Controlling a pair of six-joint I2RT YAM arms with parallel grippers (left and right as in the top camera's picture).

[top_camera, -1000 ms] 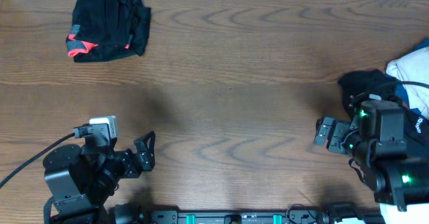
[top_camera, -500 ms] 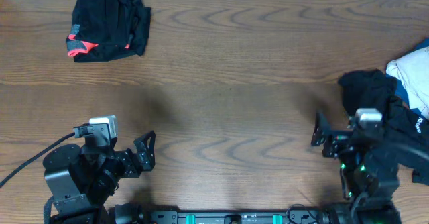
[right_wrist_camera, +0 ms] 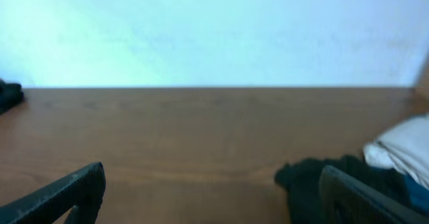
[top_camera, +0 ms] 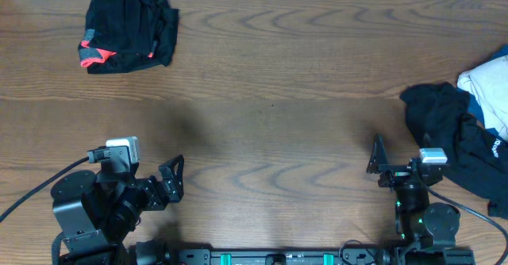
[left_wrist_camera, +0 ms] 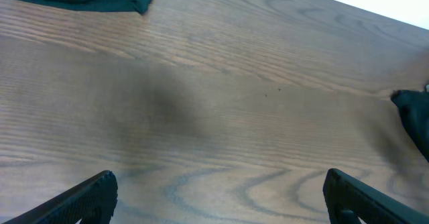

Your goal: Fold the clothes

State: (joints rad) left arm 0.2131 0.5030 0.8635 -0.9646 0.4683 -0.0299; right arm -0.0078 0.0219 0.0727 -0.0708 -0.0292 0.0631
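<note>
Clothes lie in two places on a brown wooden table point(top_camera: 270, 98), seen from above. At the far left corner sits a compact black bundle point(top_camera: 127, 27) with a coral-red band showing at its left edge. It looks roughly folded and lies well apart from both arms.

Near the front edge on the left, the left gripper point(top_camera: 175, 181) is held well above the wood with its jaws spread wide and nothing between them. Its wrist view shows mostly bare wood ahead, with dark cloth at the edges. The middle of the table is bare.

Near the front edge on the right, the right gripper point(top_camera: 375, 160) also has its jaws spread wide and holds nothing. Just beside it, to the right, is a loose heap: a crumpled black garment point(top_camera: 440, 118) in front, with a white piece point(top_camera: 480, 82) and a blue piece point(top_camera: 500, 55) behind it, running off the right edge of the picture.

The likely next job is to draw one garment out of that heap. The pieces overlap, so a grab could catch two layers at once or drag the white and blue pieces along. The black fabric also lies close against the right arm's base, where it may snag as the arm swings. How the heap is layered underneath cannot be told.
</note>
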